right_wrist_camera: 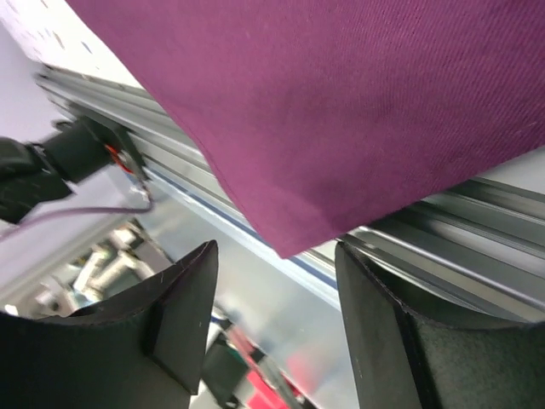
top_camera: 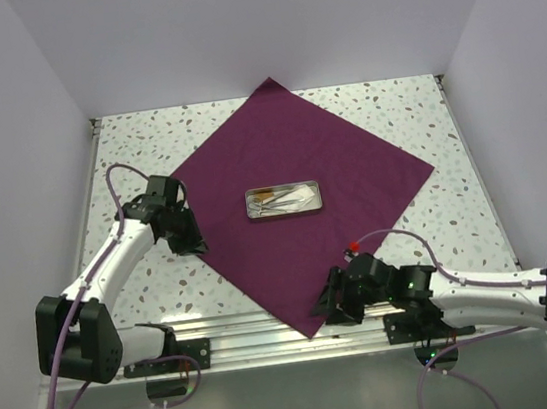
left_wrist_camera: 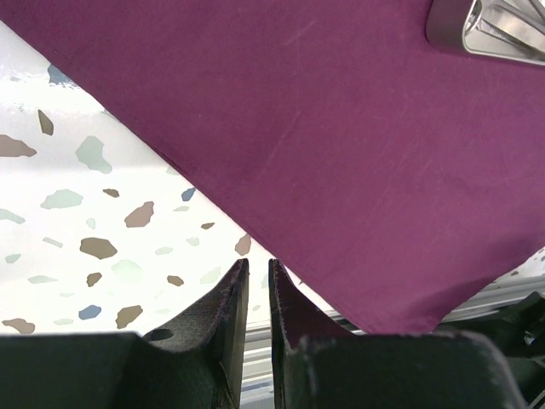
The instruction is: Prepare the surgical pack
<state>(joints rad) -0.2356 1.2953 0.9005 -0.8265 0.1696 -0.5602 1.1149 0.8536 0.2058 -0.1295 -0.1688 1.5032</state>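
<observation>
The plum-purple cloth of the surgical pack lies spread flat as a diamond on the speckled table. A small steel tray with steel instruments sits at its middle. My left gripper hovers at the cloth's lower-left edge. In the left wrist view its fingers stand only a narrow slit apart, with nothing between them, beside the cloth edge; the tray shows at top right. My right gripper is at the cloth's near corner. Its jaws are wide open either side of the cloth tip, not touching it.
An aluminium rail runs along the table's near edge, and the cloth's near corner overhangs this rail. White walls close in the left, back and right. Bare speckled tabletop shows around the cloth.
</observation>
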